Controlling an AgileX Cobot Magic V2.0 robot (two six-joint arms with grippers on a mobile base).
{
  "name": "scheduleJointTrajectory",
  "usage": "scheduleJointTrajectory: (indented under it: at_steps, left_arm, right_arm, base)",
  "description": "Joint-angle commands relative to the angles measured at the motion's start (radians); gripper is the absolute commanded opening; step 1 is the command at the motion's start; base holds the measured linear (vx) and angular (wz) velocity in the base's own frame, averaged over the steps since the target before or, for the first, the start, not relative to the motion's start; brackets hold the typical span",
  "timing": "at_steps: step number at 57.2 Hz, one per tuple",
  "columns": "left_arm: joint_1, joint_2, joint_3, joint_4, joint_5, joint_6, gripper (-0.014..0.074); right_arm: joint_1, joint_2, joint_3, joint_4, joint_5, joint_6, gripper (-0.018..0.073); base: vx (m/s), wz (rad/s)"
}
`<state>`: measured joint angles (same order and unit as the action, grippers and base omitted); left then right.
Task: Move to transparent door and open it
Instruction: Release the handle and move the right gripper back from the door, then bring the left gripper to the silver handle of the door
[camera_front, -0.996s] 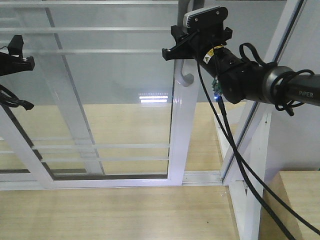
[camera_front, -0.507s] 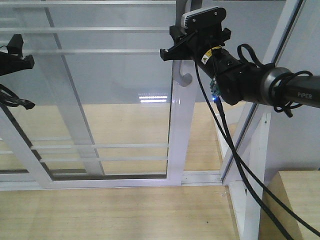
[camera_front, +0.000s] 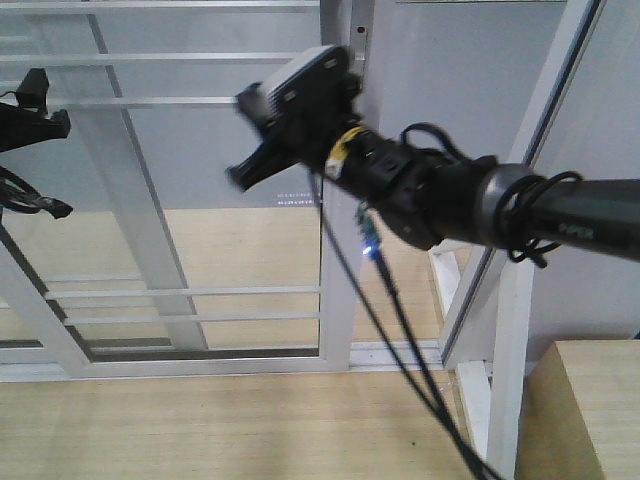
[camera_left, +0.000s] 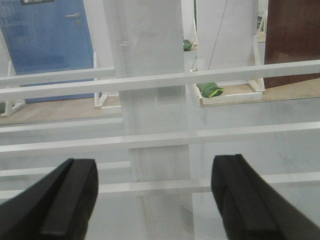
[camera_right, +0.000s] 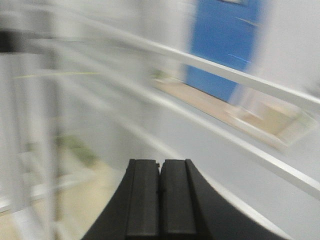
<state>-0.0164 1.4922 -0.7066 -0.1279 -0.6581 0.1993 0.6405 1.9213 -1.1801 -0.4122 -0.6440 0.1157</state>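
The door (camera_front: 338, 285) has its stile upright, just right of the right end effector (camera_front: 243, 172), pressed together; the left end effector (camera_left: 154, 162), spread, sits well apart leftward; the right arm is nearer.

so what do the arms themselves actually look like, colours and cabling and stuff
Both arms are black. The right arm carries a grey camera housing near its tip, a yellow label, a small green board with a blue light, a grey band and looped black cables. Its white lettering is too blurred to read. The jaws are flat black wedges.
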Motion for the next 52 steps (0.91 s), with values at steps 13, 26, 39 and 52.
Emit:
scheduleJointTrajectory:
  at_steps: [13, 26, 39, 52]
  left_arm:
    - [-0.019, -0.033, -0.033, 0.087, -0.083, -0.051, 0.0576]
    - [-0.052, -0.031, -0.033, 0.33, -0.086, -0.237, 0.0575]
    - [-0.087, 0.005, -0.034, 0.342, -0.13, -0.32, 0.0575]
    - [-0.196, 0.096, -0.109, 0.342, -0.155, -0.321, 0.0575]
  right_arm:
    - [-0.082, -0.207, -0.018, 0.116, 0.093, -0.009, -0.0006]
    - [-0.25, -0.367, -0.015, 0.132, 0.392, -0.071, -0.0006]
    - [-0.369, -0.527, 0.229, 0.139, 0.246, -0.07, -0.0006]
    - [-0.414, -0.702, 0.55, 0.154, 0.152, -0.071, -0.0006]
  base:
    - [0.0, 0.02]
    - [0.0, 0.0]
    - [0.0, 0.0]
    - [0.0, 0.0]
